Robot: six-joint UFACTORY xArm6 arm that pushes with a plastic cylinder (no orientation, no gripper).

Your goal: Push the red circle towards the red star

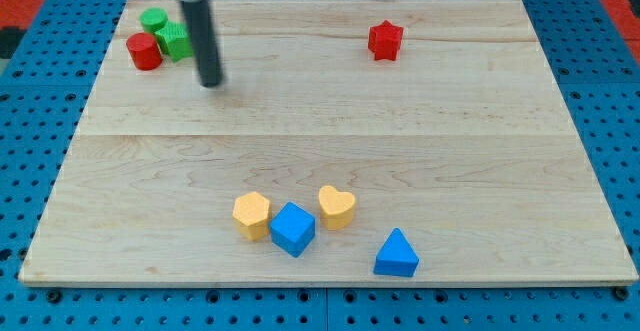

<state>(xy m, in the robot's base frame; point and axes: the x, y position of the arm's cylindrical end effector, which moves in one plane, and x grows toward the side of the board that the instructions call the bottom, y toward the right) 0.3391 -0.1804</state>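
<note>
At the view's top left, red circle (pixel 144 51) touching green blocks (pixel 166 33), well apart from red star (pixel 385 40) at top right, tip (pixel 211 83) just right of it, grasping nothing, whole push left, no readable writing.

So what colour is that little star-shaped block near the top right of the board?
Red. The star shows clearly in the camera view, standing alone, far from my tip.
</note>
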